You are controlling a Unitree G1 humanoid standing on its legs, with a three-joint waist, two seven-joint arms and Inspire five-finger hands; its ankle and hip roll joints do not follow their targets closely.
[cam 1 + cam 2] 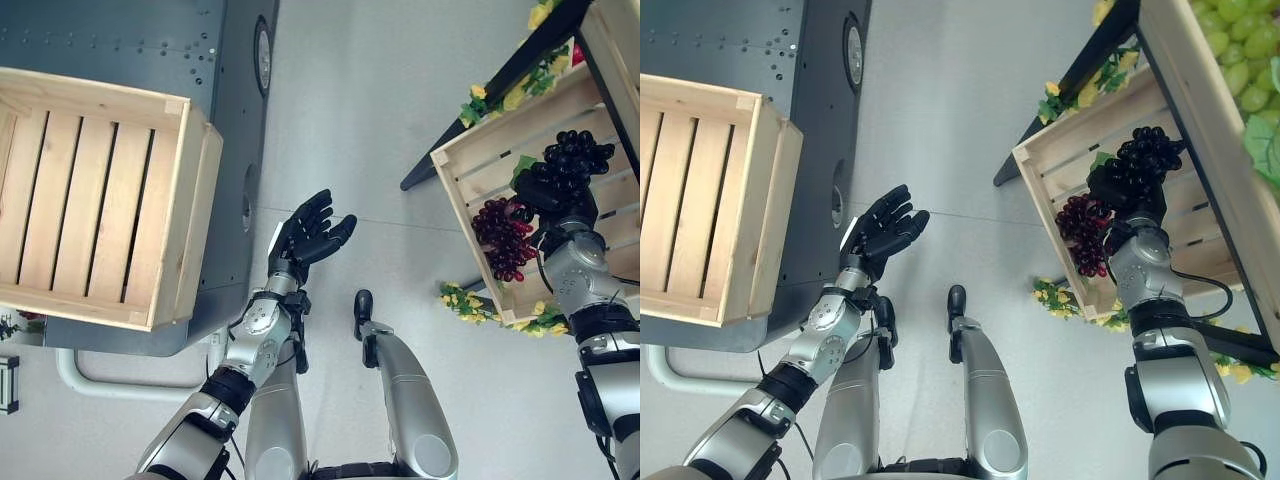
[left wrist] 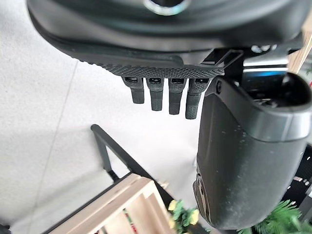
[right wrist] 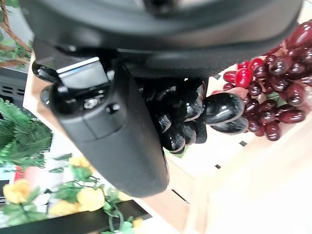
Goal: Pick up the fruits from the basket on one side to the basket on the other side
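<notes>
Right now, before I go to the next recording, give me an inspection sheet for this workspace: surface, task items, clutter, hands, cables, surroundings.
Surface: pale grey floor, bare between the two crates.
Task items: black grape bunch held over the right crate; red grape bunch lying in that crate; left crate holds nothing, resting on a dark metal stand.
Clutter: nothing seen.
Hands: right hand closed on the black grape bunch; left hand open, palm facing sideways, holding nothing, over the floor.
Cables: nothing seen apart from the robot's own.
Surroundings: yellow artificial flowers along the right crate's edges; green grapes in a higher crate at the right.
</notes>
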